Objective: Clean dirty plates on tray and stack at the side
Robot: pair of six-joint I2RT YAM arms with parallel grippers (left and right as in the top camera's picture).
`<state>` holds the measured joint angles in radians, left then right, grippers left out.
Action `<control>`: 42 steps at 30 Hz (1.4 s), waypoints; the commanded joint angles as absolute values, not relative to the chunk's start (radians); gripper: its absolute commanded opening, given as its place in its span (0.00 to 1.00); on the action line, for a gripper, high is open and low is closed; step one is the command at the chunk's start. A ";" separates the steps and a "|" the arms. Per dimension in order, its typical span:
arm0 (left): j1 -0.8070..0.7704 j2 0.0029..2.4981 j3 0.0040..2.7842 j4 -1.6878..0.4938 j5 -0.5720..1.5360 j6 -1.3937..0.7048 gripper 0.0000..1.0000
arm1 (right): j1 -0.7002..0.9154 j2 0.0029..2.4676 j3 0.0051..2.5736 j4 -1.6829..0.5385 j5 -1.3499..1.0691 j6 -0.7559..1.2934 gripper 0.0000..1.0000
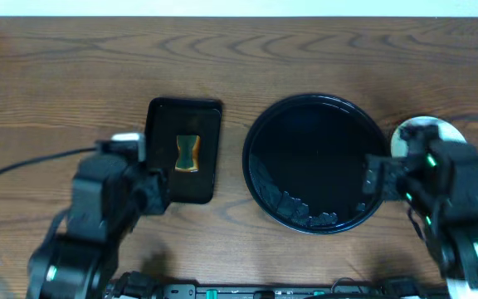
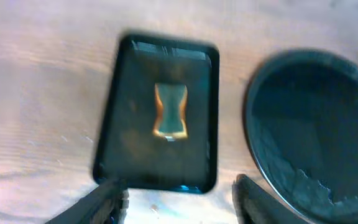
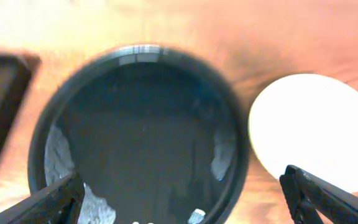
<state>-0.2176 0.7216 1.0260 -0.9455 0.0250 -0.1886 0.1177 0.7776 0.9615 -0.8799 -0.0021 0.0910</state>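
The large round black tray (image 1: 315,162) sits right of centre with no plates on it; it also shows in the left wrist view (image 2: 316,130) and the right wrist view (image 3: 142,130). A stack of pale plates (image 1: 417,133) lies on the table just right of the tray, partly hidden by my right arm; its top plate looks plain white in the right wrist view (image 3: 309,127). My left gripper (image 2: 179,202) is open and empty, hovering near the front edge of the rectangular tray. My right gripper (image 3: 185,199) is open wide and empty above the round tray's front right.
A small rectangular black tray (image 1: 185,149) holds a green sponge with orange-brown edges (image 1: 187,153), also seen in the left wrist view (image 2: 169,112). The wooden table (image 1: 56,83) extends to the left and back.
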 commanded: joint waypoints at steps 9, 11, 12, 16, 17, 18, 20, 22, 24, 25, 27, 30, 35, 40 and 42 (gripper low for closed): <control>-0.213 0.613 1.037 -0.946 -0.039 -0.157 0.80 | 0.136 0.566 0.953 -0.918 0.041 0.099 0.99; -0.213 0.613 1.037 -0.946 -0.039 -0.157 0.80 | 0.136 0.567 0.953 -0.940 0.041 0.099 0.99; -0.213 0.613 1.037 -0.946 -0.039 -0.157 0.80 | 0.136 0.568 0.953 -0.954 0.041 0.099 0.99; -0.213 0.613 1.037 -0.946 -0.039 -0.157 0.81 | 0.136 0.568 0.953 -1.021 0.041 0.099 0.99; -0.213 0.613 1.037 -0.946 -0.039 -0.157 0.81 | 0.136 0.568 0.953 -1.039 0.041 0.099 0.99; -0.213 0.613 1.037 -0.946 -0.039 -0.157 0.81 | 0.136 0.568 0.953 -1.059 0.041 0.099 0.99; -0.213 0.613 1.037 -0.946 -0.039 -0.157 0.81 | 0.136 0.568 0.953 -1.093 0.041 0.099 0.99; -0.213 0.613 1.037 -0.946 -0.039 -0.157 0.82 | 0.136 0.568 0.953 -1.127 0.041 0.099 0.99; -0.213 0.613 1.037 -0.946 -0.039 -0.157 0.82 | 0.136 0.568 0.953 -1.161 0.041 0.099 0.99; -0.213 0.613 1.037 -0.946 -0.039 -0.157 0.82 | 0.136 0.568 0.953 -1.176 0.041 0.099 0.99; -0.213 0.613 1.037 -0.946 -0.039 -0.157 0.82 | 0.136 0.568 0.953 -1.207 0.041 0.099 0.99; -0.213 0.613 1.037 -0.946 -0.039 -0.157 0.82 | 0.139 0.564 0.953 -1.222 0.045 0.099 0.99; -0.213 0.613 1.037 -0.946 -0.039 -0.157 0.83 | 0.158 0.519 0.953 -1.208 0.082 0.070 0.99; -0.213 0.613 1.037 -0.946 -0.039 -0.157 0.83 | 0.164 0.400 0.918 -1.084 0.082 -0.017 0.99; -0.213 0.613 1.037 -0.946 -0.039 -0.157 0.83 | 0.164 0.338 0.875 -1.019 0.082 -0.026 0.99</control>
<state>-0.2176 0.6132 1.0260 -0.9451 -0.0299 -0.1749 0.1562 0.4034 0.9237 -1.0546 0.0677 0.0273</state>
